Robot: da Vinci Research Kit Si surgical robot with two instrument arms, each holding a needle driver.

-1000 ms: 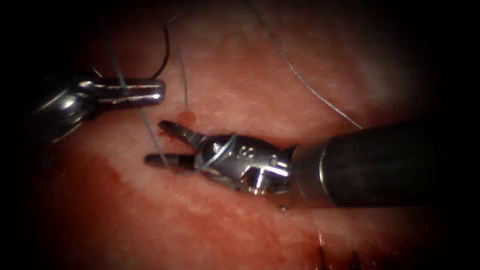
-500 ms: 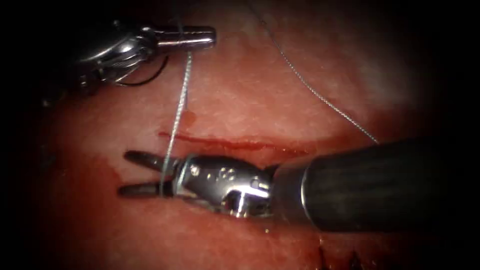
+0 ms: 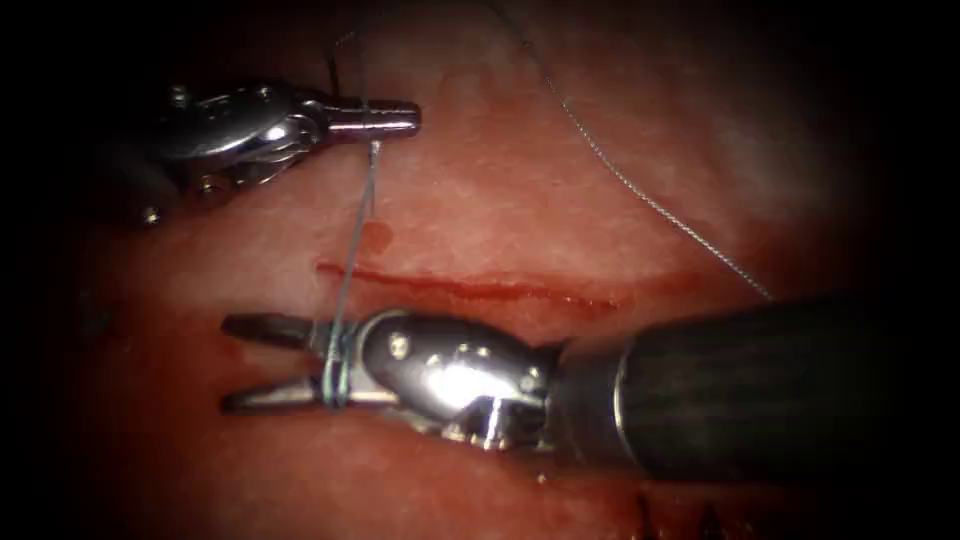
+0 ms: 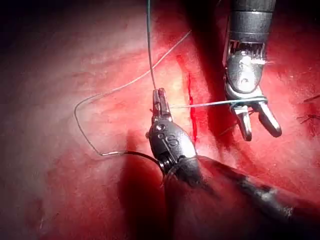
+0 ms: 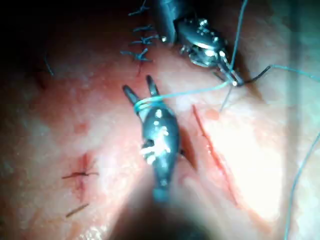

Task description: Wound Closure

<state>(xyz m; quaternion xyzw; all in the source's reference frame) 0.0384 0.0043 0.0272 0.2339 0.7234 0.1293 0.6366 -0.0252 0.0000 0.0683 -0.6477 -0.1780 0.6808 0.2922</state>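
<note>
Right gripper [image 3: 225, 365] is spread wide, its two tips well apart and clamped on nothing, with the thread [image 3: 352, 250] wound round the base of the jaws; its dark shaft comes in low across the tissue [image 3: 520, 210], lying almost flat just below the cut [image 3: 470, 287]. In the right wrist view the same right gripper [image 5: 139, 90] shows that pale loop circling both jaws where they meet the wrist. Up at the far left, the left gripper [image 3: 410, 118] is pressed together on the thread, wrist bent so the jaws lie level, pointing toward the right. From there the strand runs taut straight down to the wrap on the right tool. In the left wrist view the left gripper [image 4: 161, 95] pinches the thread [image 4: 200, 104], which stretches across to the right gripper [image 4: 260, 131]. And the needle [image 4: 132, 154], a dark curve, lies free on the tissue beside the left tool's wrist, held by neither tool, not in the tissue. A second run of thread trails off over the tissue above the cut toward the right. Red fluid [image 3: 375, 236] beads near the cut's left end. Finished stitches [image 5: 137, 42] sit further along in the right wrist view.
</note>
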